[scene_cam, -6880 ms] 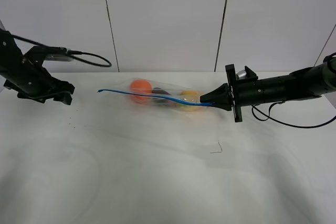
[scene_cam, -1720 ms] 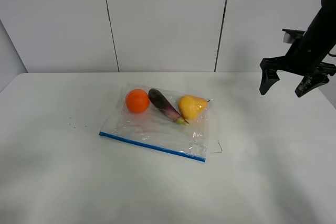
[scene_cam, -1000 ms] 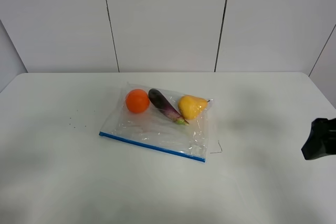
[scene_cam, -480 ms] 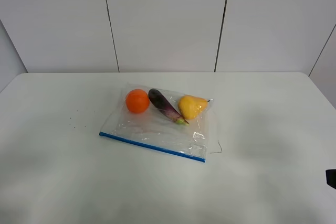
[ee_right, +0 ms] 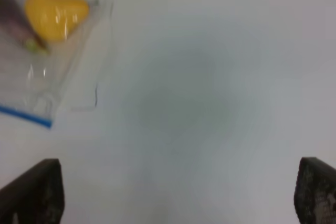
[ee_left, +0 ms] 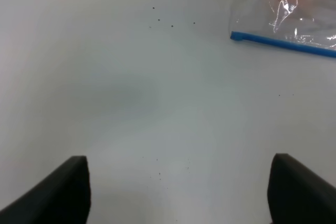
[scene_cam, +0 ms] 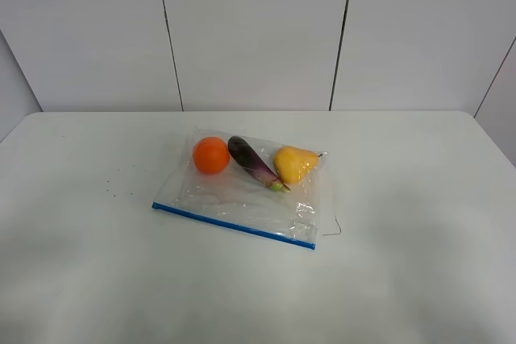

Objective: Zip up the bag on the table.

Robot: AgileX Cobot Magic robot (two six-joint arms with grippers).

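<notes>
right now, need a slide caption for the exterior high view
Clear zip bag holding an orange, eggplant and pear lies flat on the white table, no arms in view.

Only the fingertips of the two grippers show, and only in the wrist views. The left gripper (ee_left: 178,192) appears as two matte black fingers (ee_left: 63,187), wedge-shaped with sloping edges, at about 7 and 5 o'clock. The right gripper (ee_right: 173,198) shows two dark fingers (ee_right: 37,190) too, blockier and slightly brownish, though that picture is blurred, so their finish is probably the same black plastic.
</notes>
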